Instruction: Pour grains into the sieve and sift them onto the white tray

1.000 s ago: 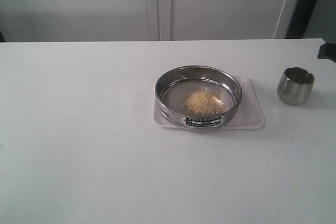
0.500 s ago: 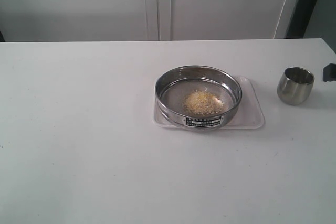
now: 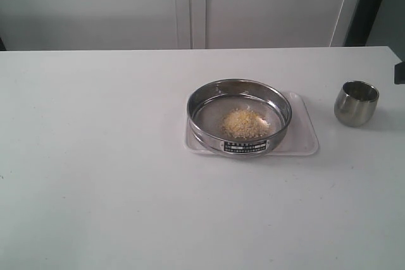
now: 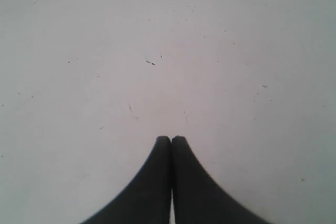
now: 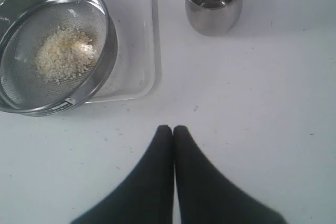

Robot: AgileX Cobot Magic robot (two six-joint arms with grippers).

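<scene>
1. Sitting in a small heap on the mesh, the grains [image 3: 245, 123] are seen inside the sieve [image 3: 202, 132]; pouring is judged done.
2. The sieve is set on the white tray [image 3: 302, 137], toward its left end; the tray's right part is left bare.
3. No grains can be made out on that bare part, and what lies under the mesh is hidden. Sifting is judged not yet done.
4. The steel cup [image 3: 356, 102] is stood upright on the table [image 3: 95, 156], apart from the tray; it is judged empty.
5. Left gripper [image 4: 171, 139]: jaws are pressed together, nothing is held, only bare table is seen below.
6. Right gripper [image 5: 172, 128]: jaws are pressed together, nothing is held; neither tray nor cup is touched.
</scene>
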